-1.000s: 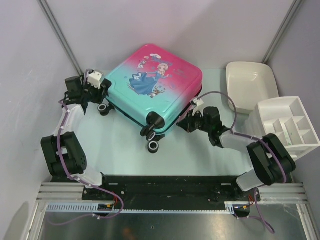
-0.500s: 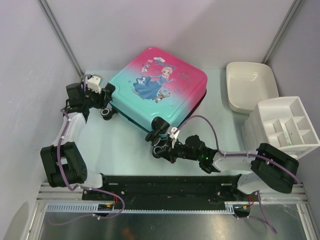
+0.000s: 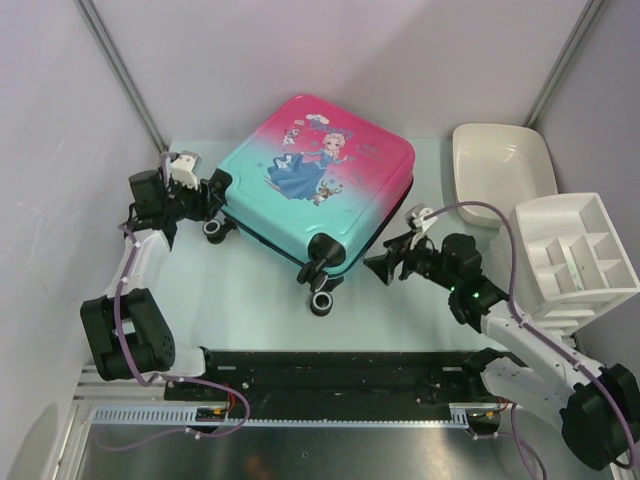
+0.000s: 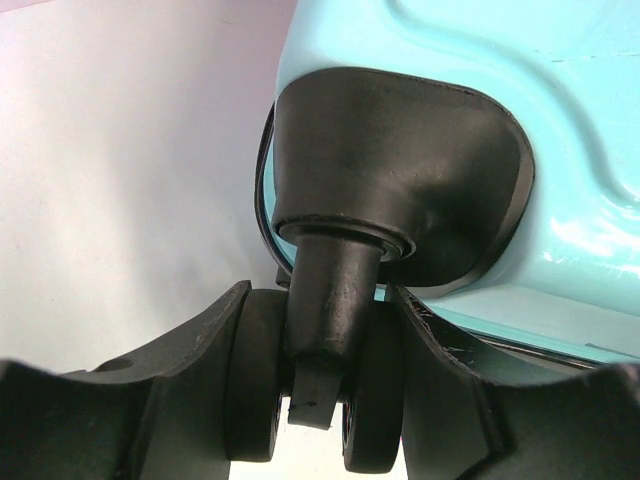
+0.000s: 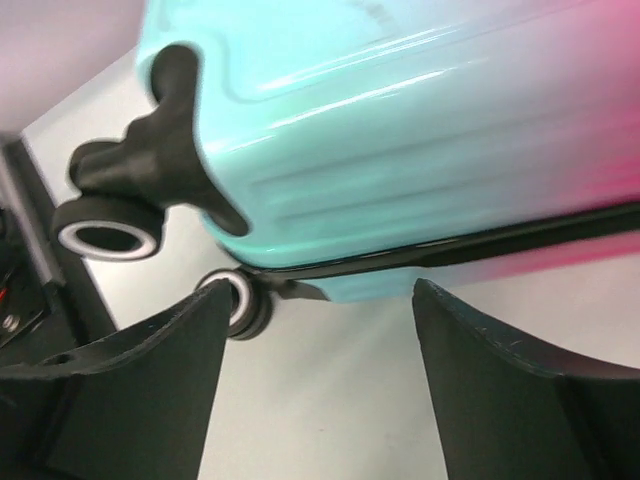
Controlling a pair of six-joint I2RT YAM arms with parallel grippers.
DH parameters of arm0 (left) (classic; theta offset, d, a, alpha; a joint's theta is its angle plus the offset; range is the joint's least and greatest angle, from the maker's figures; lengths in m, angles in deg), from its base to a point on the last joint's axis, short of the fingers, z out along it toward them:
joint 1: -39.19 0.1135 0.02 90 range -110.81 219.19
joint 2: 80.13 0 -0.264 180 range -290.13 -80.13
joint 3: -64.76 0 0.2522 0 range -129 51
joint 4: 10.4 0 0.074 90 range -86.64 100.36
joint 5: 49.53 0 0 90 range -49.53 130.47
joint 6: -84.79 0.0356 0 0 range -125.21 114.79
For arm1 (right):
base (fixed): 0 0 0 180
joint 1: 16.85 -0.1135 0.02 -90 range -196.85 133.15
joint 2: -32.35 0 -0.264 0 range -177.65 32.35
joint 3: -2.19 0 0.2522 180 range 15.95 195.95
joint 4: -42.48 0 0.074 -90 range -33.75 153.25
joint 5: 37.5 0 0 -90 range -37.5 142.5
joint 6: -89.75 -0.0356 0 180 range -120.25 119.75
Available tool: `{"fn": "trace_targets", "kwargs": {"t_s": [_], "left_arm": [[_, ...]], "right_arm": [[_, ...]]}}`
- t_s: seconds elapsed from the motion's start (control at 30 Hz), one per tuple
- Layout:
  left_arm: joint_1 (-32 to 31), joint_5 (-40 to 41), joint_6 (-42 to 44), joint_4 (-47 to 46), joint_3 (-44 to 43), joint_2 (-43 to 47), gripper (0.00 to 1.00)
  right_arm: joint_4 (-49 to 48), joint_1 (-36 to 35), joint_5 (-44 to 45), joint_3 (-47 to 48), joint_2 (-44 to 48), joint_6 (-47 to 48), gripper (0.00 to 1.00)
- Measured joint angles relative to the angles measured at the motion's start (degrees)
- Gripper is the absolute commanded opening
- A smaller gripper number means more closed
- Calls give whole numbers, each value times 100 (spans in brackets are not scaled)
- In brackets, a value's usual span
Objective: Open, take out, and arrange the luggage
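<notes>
The luggage (image 3: 320, 180) lies flat and closed on the table, pink fading to teal, princess print facing up. My left gripper (image 3: 208, 198) is at its left corner, shut on a black twin wheel (image 4: 318, 385), with a finger pressed against each side of the wheel. The teal shell (image 4: 480, 60) fills the space above that wheel. My right gripper (image 3: 385, 262) is open just off the suitcase's front right side, nothing between its fingers (image 5: 322, 300). Ahead of it are the teal side (image 5: 400, 130), the black zipper seam and two front wheels (image 5: 105, 235).
A white tub (image 3: 500, 170) stands at the back right. A white compartment organiser (image 3: 575, 255) sits tilted in front of it, close to the right arm. The black base rail (image 3: 340, 370) runs along the near edge. Grey walls close in behind and at both sides.
My right gripper was shut low by the front wheels; it has since opened and swung right, to the suitcase's front right side. The suitcase sits as half a second ago. The left grip is unchanged.
</notes>
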Motion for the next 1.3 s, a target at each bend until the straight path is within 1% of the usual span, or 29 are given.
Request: {"fn": "trace_targets", "kwargs": {"t_s": [0.07,0.17,0.27,0.33,0.4,0.47,0.57,0.67,0.83,0.93,1.0,1.1,1.17,1.3], "left_arm": [[22,-55,-48,-9,20,4,0],[39,-61,-107,-79,125,92,0],[48,55,-275,0,234,267,0],[55,140,-446,181,245,376,0],[98,273,-577,291,254,444,0],[186,396,-754,391,273,522,0],[334,573,-1051,496,275,573,0],[498,625,-1327,660,127,468,0],[697,291,-1438,1075,-470,-74,0],[817,0,-1381,1285,-828,-417,0],[874,-140,-1340,1390,-1016,-595,0],[929,-293,-1292,1545,-1263,-817,0],[955,-361,-1237,1659,-1392,-922,0],[981,-483,-1187,1873,-1587,-1071,0]], "right_arm": [[308,275,131,109,214,-24,78],[398,455,365,205,-114,-125,77],[243,544,498,507,-1196,-339,78],[177,627,402,835,-2026,-450,77],[101,793,-28,1132,-2500,-540,77],[-55,892,-136,1414,-2894,-501,77],[-428,1038,-341,2087,-3735,-437,78],[-800,1110,-413,2601,-4321,-374,80],[-1167,1281,-1156,2876,-4470,-55,80],[-1174,1609,-1657,2916,-4470,358,81],[-1167,1880,-1952,2916,-4498,673,78],[-1123,2149,-2369,2938,-4583,1401,74],[-1067,2138,-2568,2951,-4662,1843,72],[-946,1845,-2754,3058,-4865,2347,71]]}}
